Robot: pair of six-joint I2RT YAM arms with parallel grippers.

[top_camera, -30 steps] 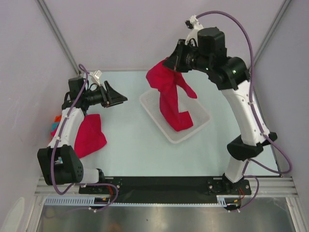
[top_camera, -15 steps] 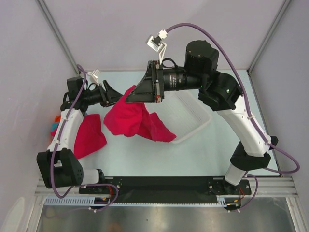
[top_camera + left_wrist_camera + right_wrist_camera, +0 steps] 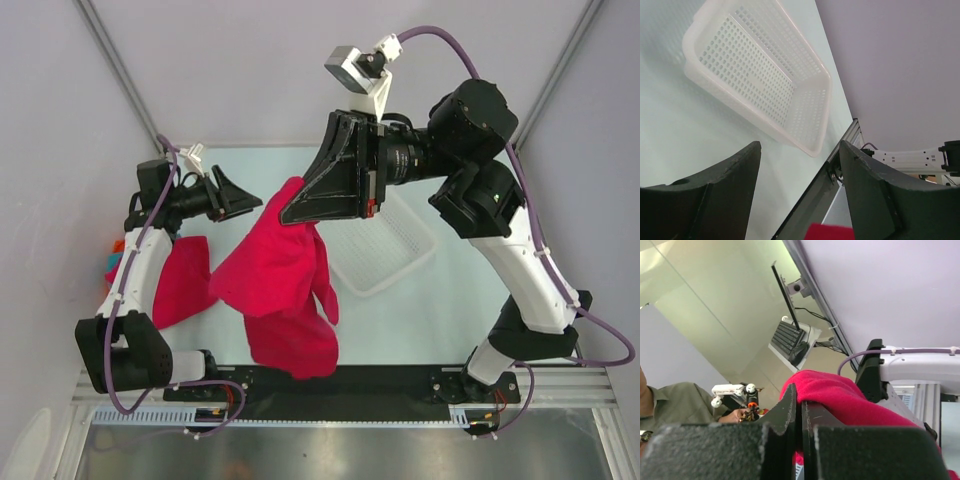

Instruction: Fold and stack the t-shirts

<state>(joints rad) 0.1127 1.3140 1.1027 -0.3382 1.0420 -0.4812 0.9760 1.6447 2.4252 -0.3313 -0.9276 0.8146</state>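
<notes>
My right gripper [image 3: 292, 215] is raised above the table's middle, shut on a crimson t-shirt [image 3: 280, 285] that hangs from it down toward the near edge. In the right wrist view the red cloth [image 3: 850, 397] drapes over the pinched jaws of the gripper [image 3: 801, 405]. A second crimson t-shirt [image 3: 182, 280] lies crumpled on the table at the left, under my left arm. My left gripper [image 3: 245, 200] hovers open and empty just left of the hanging shirt; in its wrist view its gripper [image 3: 800, 170] frames the basket. Small orange and teal garments [image 3: 116, 256] peek out at the far left.
The white mesh basket [image 3: 400, 245] sits at mid-right of the table with nothing in it, also seen as the basket [image 3: 760, 75] in the left wrist view. Grey walls enclose the table on three sides. A black rail [image 3: 340, 380] runs along the near edge.
My right arm swung the crimson shirt out of the basket, leftward and toward the near edge, and the cloth now hangs higher. The left arm stayed put.
</notes>
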